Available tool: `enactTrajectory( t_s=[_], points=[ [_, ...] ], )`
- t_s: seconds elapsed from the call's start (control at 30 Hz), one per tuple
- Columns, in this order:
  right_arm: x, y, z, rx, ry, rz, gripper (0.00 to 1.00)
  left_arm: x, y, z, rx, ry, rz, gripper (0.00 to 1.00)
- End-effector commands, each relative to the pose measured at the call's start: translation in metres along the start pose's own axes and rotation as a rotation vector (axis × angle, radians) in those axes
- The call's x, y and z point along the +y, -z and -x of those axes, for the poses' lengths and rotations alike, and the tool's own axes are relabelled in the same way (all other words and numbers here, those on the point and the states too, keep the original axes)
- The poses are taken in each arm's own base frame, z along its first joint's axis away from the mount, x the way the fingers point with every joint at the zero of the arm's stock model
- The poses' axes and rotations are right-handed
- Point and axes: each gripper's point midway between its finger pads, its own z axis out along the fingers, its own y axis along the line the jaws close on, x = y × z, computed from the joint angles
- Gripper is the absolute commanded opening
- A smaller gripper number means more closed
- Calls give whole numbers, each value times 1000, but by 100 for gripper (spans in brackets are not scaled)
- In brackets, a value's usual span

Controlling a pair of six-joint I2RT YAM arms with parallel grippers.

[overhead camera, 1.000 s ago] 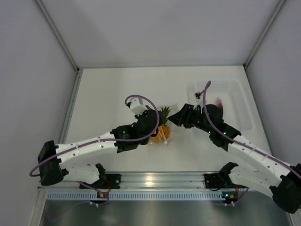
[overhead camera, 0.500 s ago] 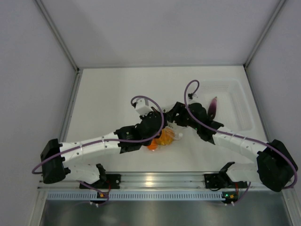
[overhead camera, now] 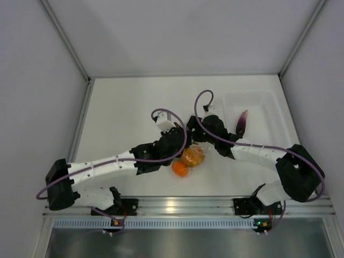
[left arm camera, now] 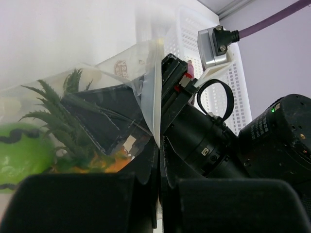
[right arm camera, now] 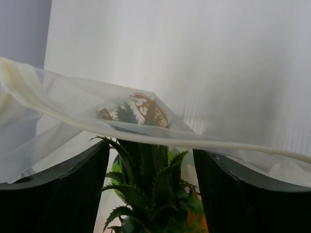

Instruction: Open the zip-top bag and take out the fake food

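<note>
— Plastic, clear and crinkly: the zip-top bag (overhead camera: 193,155) lies about the middle of the counter (overhead camera: 129,107), somewhat toward the near edge, between the two arms.

— What is in it?

— The pineapple (left arm camera: 63,124) and the green ball (left arm camera: 19,150) show through the film. The small orange (overhead camera: 180,169) lies inside the bag too, at its near end. The eggplant (overhead camera: 243,122) lies in the tray (overhead camera: 269,107) by the far right corner.

— And the hands?

— The left hand (left arm camera: 159,167) has its fingers nearly together with an edge of the film running down between them, so I judge it is pinching the bag. The right hand (right arm camera: 149,160) is wide, a finger on either side of the pineapple's leaves, the bag's rim stretched across just beyond them. It grips nothing.

— How will the bag handle?

— Light and limp, I'd say. The film will give and slip rather than resist, so the hold belongs on the thicker rim strip, one lip only, not on the slack wall. The toys look hard and smooth, and the round ones may roll once out. The pineapple is best taken by its body, below the leaves.
</note>
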Motion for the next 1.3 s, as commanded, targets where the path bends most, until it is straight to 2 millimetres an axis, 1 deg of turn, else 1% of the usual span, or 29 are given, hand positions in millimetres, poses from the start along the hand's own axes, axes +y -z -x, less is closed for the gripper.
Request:
enactTrajectory(
  t_s=[0.0, 0.03, 0.07, 0.1, 0.13, 0.17, 0.2, 0.27, 0.37, 0.4, 0.43, 0.5, 0.53, 0.6, 0.63, 0.7, 0.77, 0.8, 0.83, 0.87, 0.93, 1.0, 1.03, 1.1, 1.13, 1.17, 1.23, 1.27],
  points=[
    [4, -7, -3, -15, 56, -8, 71, -16, 9, 17, -14, 65, -86, 0],
    [4, -9, -5, -6, 62, -8, 68, -17, 13, 19, 9, 72, -108, 0],
    [2, -10, -7, 2, 69, -9, 66, -5, 9, 20, 11, 75, -90, 0],
    [2, -13, -10, 7, 71, -6, 63, 0, 9, 23, 11, 85, -86, 0],
    [3, -14, -13, 15, 71, 5, 53, 1, 13, 30, 3, 99, -98, 0],
    [1, -15, -15, 14, 68, 8, 49, 13, 11, 29, 0, 92, -77, 0],
    [2, -15, -16, 13, 63, 15, 46, 16, 12, 32, -7, 89, -74, 0],
    [-2, -15, -23, 19, 54, 15, 43, 28, 14, 36, -16, 88, -61, 0],
    [3, -17, -29, 26, 48, 39, 43, 39, 14, 39, -14, 96, -47, 0],
    [2, -19, -35, 35, 64, 32, 42, 48, 12, 36, -10, 94, -32, 0],
    [4, -20, -37, 38, 67, 33, 41, 54, 10, 39, -18, 97, -19, 0],
    [3, -24, -45, 58, 71, 28, 43, 61, 11, 38, -21, 96, -9, 0],
    [5, -26, -47, 66, 69, 33, 49, 60, 11, 37, -15, 90, -11, 0],
    [3, -29, -51, 79, 68, 24, 57, 59, 10, 35, -3, 63, -15, 0],
    [5, -30, -50, 76, 70, 21, 60, 55, 10, 36, 0, 57, -24, 0],
    [6, -32, -54, 85, 71, 24, 60, 53, 9, 33, 15, 35, -32, 0],
    [8, -33, -52, 76, 67, 30, 44, 51, 9, 33, 14, 37, -35, 0],
    [9, -33, -51, 66, 58, 33, 29, 52, 9, 35, 9, 36, -32, 0],
    [8, -32, -52, 62, 52, 35, 22, 52, 9, 36, 4, 36, -34, 0],
    [13, -30, -47, 43, 46, 55, 17, 52, 9, 37, 1, 32, -33, 0],
    [13, -28, -47, 38, 41, 60, 4, 52, 12, 42, -15, 25, -34, 0],
    [19, -25, -41, 18, 50, 86, 0, 53, 13, 44, -24, 18, -34, 0],
    [18, -23, -41, 15, 52, 86, 0, 54, 14, 48, -38, 18, -31, 0],
    [24, -16, -34, -8, 67, 111, 0, 56, 15, 50, -49, 5, -28, 0],
    [24, -12, -35, -9, 76, 116, 0, 57, 15, 52, -57, -3, -22, 0],
    [32, -6, -28, -34, 83, 142, 0, 59, 15, 54, -69, -11, -14, 0],
    [34, 3, -27, -54, 114, 152, 0, 60, 14, 56, -78, -40, -7, 0],
    [40, 11, -19, -83, 135, 167, 0, 61, 13, 56, -80, -59, -1, 0]
  ],
)
